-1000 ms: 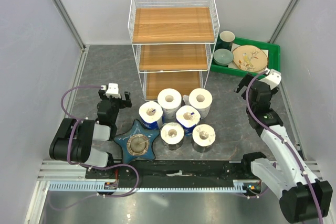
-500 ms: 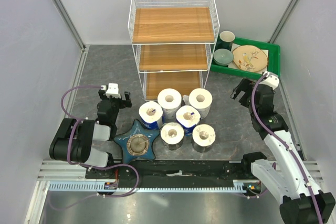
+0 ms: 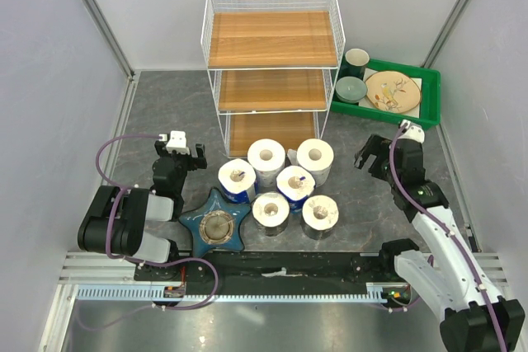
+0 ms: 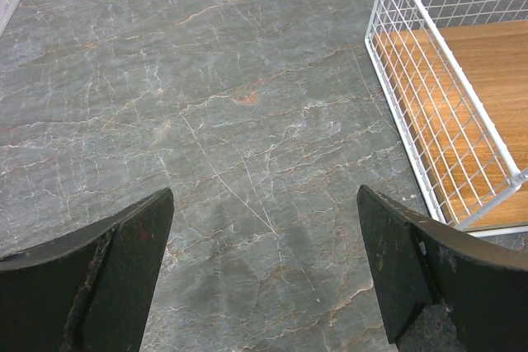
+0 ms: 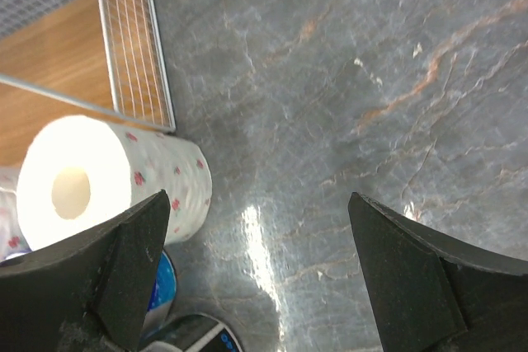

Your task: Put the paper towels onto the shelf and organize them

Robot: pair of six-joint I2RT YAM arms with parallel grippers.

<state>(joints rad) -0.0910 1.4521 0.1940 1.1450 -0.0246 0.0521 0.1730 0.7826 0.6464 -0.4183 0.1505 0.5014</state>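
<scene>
We find the left gripper (image 3: 176,151) parked at left, jaws wide and empty. Six white paper towel rolls (image 3: 279,185) cluster just near of the white wire-frame shelf with wooden tiers (image 3: 272,39), whose tiers are bare. At right, the right gripper (image 3: 369,152), jaws wide and empty, faces the far-right roll (image 3: 315,157). We judge the first pick pending: it must straddle that roll.

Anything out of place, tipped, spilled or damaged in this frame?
Nothing spilled or damaged. The six white paper towel rolls stand upright. Only the blue star-shaped dish beside them looks stray, far from the green tray of dishes.
</scene>
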